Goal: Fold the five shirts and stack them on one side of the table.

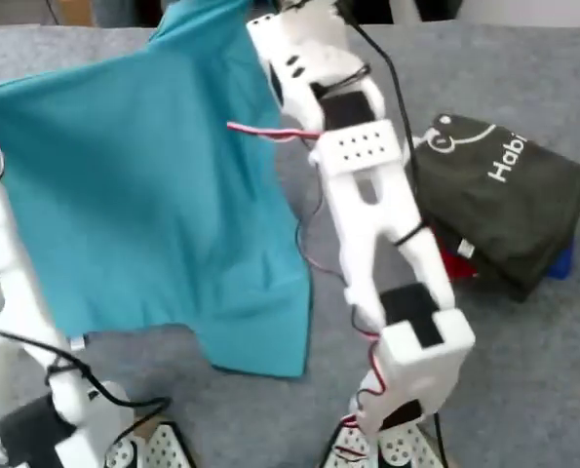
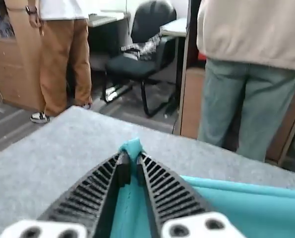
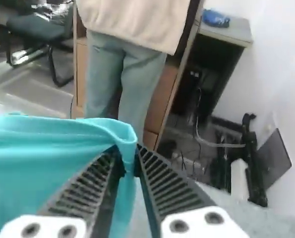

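Note:
A teal shirt (image 1: 143, 195) hangs lifted above the grey table (image 1: 523, 390), stretched between my two arms, with its lower hem drooping toward the near side. My left gripper (image 2: 131, 159) is shut on one top corner of the teal shirt (image 2: 226, 203). My right gripper (image 3: 129, 156) is shut on the other top corner of the teal shirt (image 3: 43, 158), up at the far middle of the table. A stack of folded shirts (image 1: 499, 200) with a dark green one on top lies at the right side.
The right arm (image 1: 377, 195) rises between the hanging shirt and the folded stack. Red and blue folded edges (image 1: 558, 263) peek out under the dark shirt. Bare grey table lies at the near right and far right. Arm bases and cables (image 1: 104, 400) sit at the near edge.

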You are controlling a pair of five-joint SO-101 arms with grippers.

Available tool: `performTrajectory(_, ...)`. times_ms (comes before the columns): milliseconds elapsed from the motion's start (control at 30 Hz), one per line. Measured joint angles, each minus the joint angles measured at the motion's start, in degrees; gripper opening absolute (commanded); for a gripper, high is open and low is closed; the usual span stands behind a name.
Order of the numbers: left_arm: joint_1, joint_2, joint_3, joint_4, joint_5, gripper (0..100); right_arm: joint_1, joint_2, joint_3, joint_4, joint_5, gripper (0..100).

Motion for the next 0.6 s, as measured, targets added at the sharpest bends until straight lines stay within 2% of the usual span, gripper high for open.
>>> performTrajectory(300,-0.79,-5.54,0.26,8.70,0.00,3,-1.93,0.70,-2.46,11.96,0.79,1.3)
performTrajectory(433,-0.88,-12.48,6.95,9.05,-0.70,3,-5.10,0.44,-2.46,20.04,4.22,1.3)
performTrajectory(600,-0.88,-22.59,19.87,9.05,-6.86,3,-6.15,-4.75,-0.26,32.09,6.51,1.3)
